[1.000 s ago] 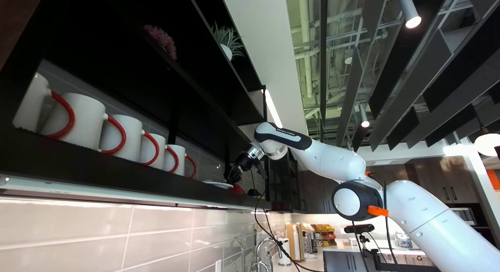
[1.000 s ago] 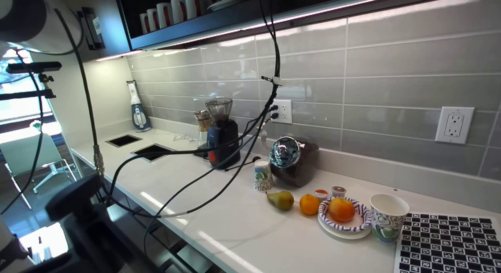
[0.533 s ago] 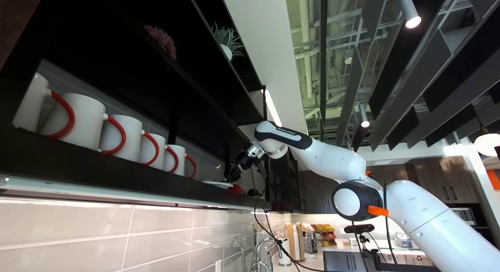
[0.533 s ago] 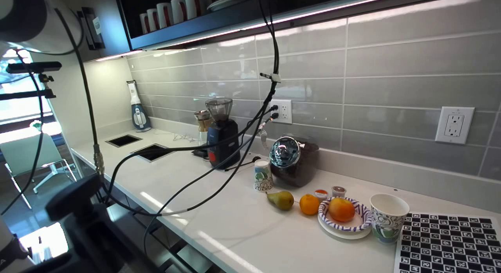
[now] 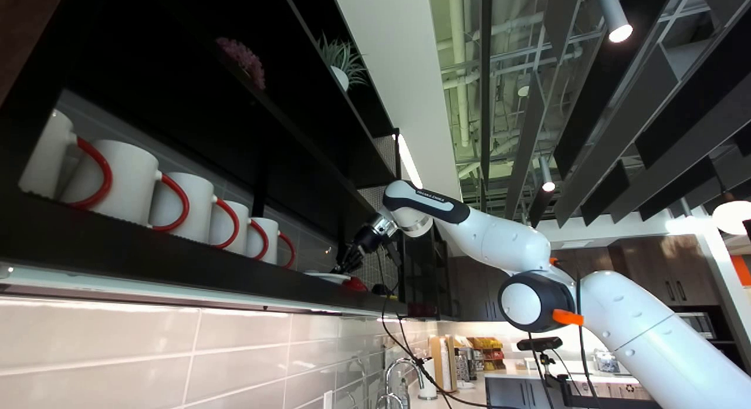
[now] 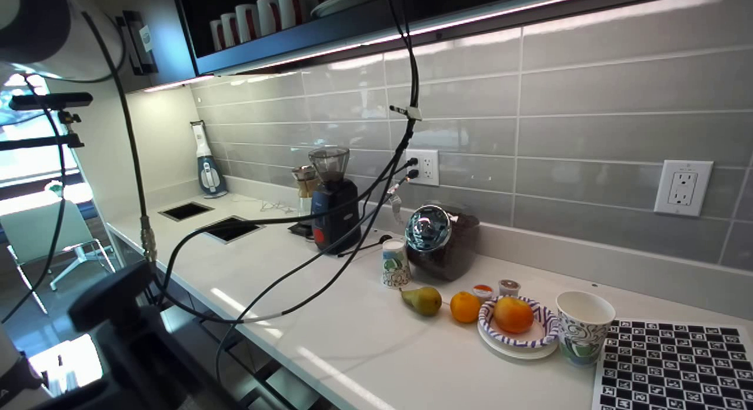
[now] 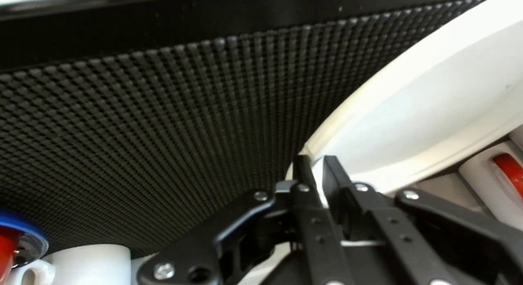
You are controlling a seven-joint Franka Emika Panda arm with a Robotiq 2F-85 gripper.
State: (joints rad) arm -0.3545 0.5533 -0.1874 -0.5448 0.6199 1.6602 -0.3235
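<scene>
In the wrist view, the white plate (image 7: pixel 433 101) runs off the upper right, the gripper (image 7: pixel 316 161) hides part of it, and a red-and-blue object (image 7: pixel 20 223) is cut off at lower left. In an exterior view the dark fingers (image 5: pixel 352 260) are visible at the plate on the shelf; in an exterior view the checkered board (image 6: pixel 676 363) is cropped at lower right.

Kitchen for sure, probably an office one: mugs (image 5: pixel 126 177) lined up on a shelf (image 5: pixel 205 268), coffee grinder (image 6: pixel 334 217) on the counter (image 6: pixel 376 339), faucet (image 5: pixel 388 375), microwave (image 5: pixel 696 324) in the back (those exposed ceiling pipes (image 5: pixel 459 74) look way more workplace than home).
</scene>
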